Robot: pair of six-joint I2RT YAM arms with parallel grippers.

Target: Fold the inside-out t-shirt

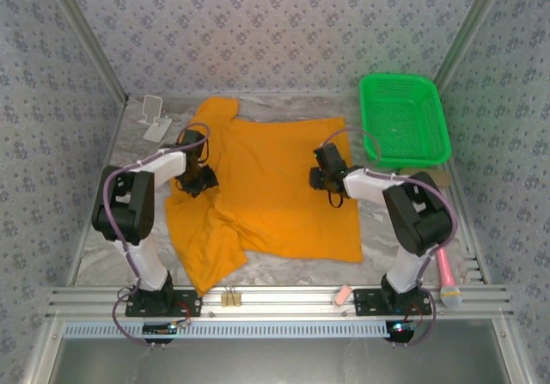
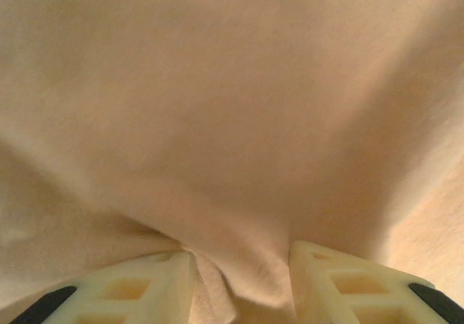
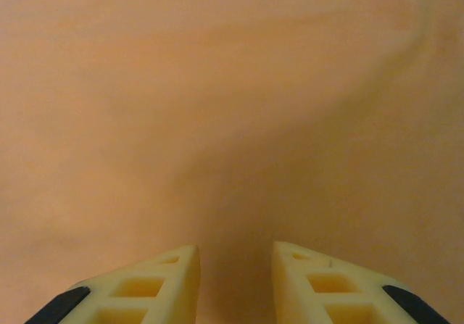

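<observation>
The orange t-shirt lies spread on the table, rumpled along its left and front-left edges. My left gripper is down on the shirt's left part. In the left wrist view a raised fold of the t-shirt fills the gap between the cream fingers, and the left gripper is part open around it. My right gripper is down on the shirt's right-centre part. In the right wrist view the right gripper stands open over smooth t-shirt cloth, with no fold between its fingers.
A green plastic basket stands at the back right, close to the shirt's corner. A small white stand is at the back left. A pink-handled tool lies at the right edge. Small clips and a pink eraser rest on the front rail.
</observation>
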